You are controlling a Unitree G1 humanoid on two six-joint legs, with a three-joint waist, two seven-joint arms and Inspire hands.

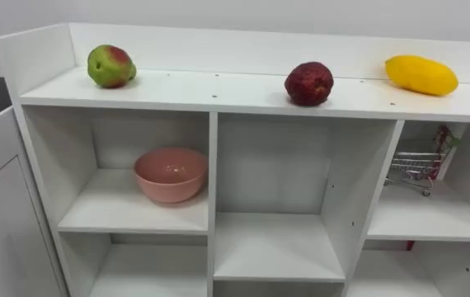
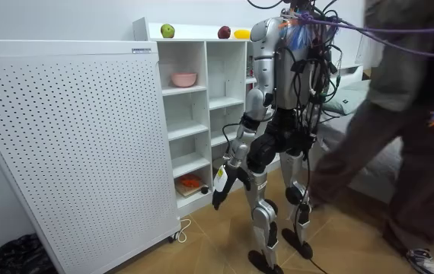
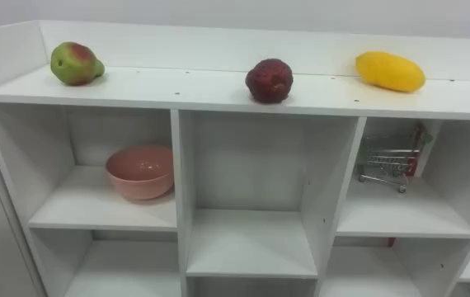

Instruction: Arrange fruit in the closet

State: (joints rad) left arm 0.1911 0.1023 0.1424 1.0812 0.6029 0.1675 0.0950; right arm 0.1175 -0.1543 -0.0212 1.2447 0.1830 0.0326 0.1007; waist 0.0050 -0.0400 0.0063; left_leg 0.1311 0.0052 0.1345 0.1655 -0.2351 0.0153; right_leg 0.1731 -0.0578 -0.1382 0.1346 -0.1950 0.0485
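Note:
Three fruits lie on top of the white closet [image 1: 218,89]: a green and red pear [image 1: 110,66] at the left, a dark red fruit [image 1: 308,83] in the middle and a yellow mango [image 1: 420,75] at the right. A pink bowl [image 1: 170,174] stands in the upper left compartment; the middle compartment beside it holds nothing. In the room view I stand upright in front of the closet. My left hand [image 2: 221,190] hangs low beside my thigh, with relaxed fingers and nothing in it.
A small wire shopping cart [image 1: 416,167] stands in the upper right compartment. A white perforated panel [image 2: 72,144] stands at the closet's left side. A person [image 2: 400,114] moves close behind me at the room view's right. Something orange [image 2: 190,183] lies on a low shelf.

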